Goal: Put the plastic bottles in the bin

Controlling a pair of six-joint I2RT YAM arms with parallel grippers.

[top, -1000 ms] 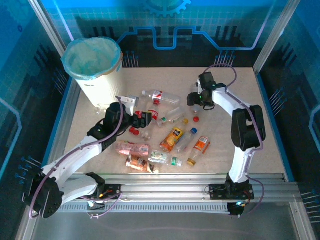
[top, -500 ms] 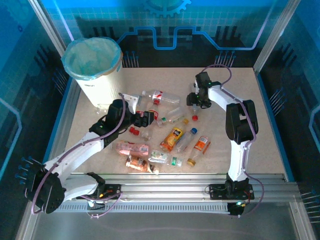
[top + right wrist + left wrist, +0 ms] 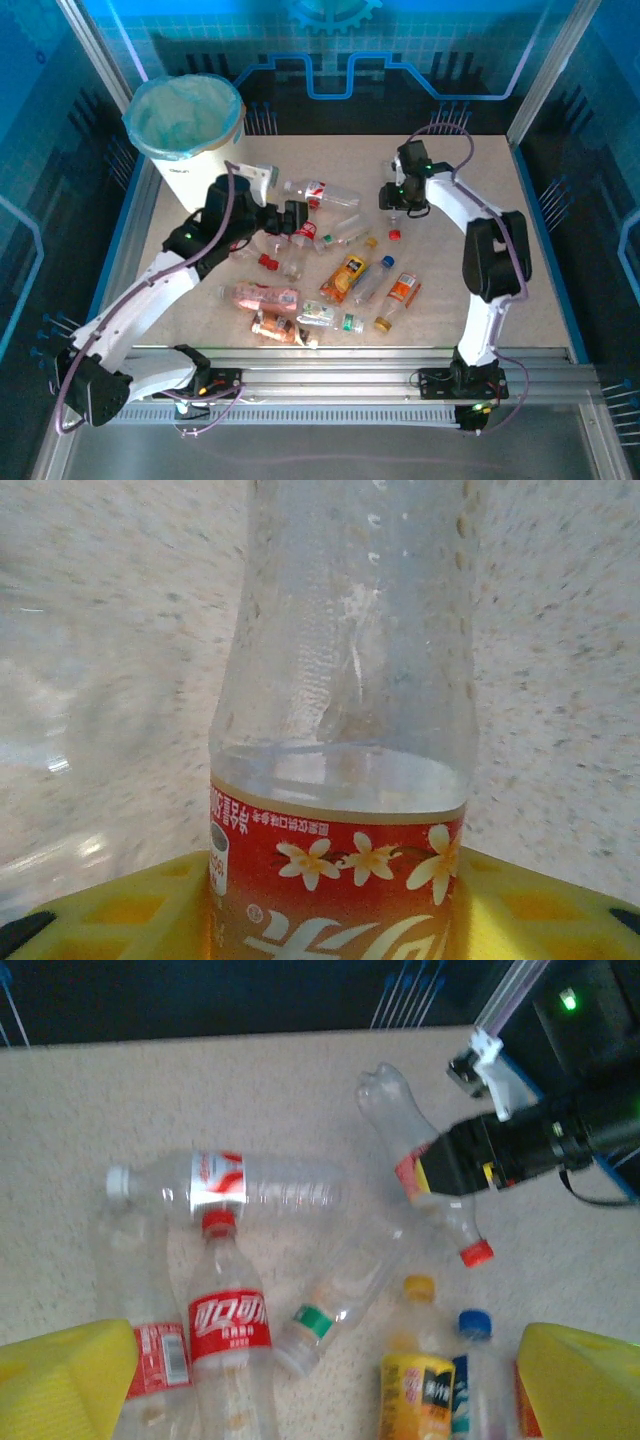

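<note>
Several plastic bottles (image 3: 330, 270) lie scattered across the middle of the table. The white bin (image 3: 190, 130) with its pale green liner stands at the far left corner. My left gripper (image 3: 293, 220) hangs open above the pile. Its yellow fingers (image 3: 70, 1375) stand wide, over a red-label bottle (image 3: 228, 1330) and a clear bottle with a green band (image 3: 340, 1295). My right gripper (image 3: 393, 197) is closing on a clear bottle with a flowered red label (image 3: 345, 680). That bottle (image 3: 395, 1100) still lies low by the table, and its red cap (image 3: 477, 1253) points toward the pile.
A yellow-label bottle (image 3: 347, 275), an orange-label one (image 3: 400, 290) and a pink one (image 3: 265, 297) lie nearer the front. A long clear bottle with a white cap (image 3: 240, 1182) lies crosswise at the back. Metal posts and blue panels wall the table (image 3: 500, 200).
My right gripper is closing on the flowered-label bottle. My left gripper has opened a little wider and risen higher above the pile.
</note>
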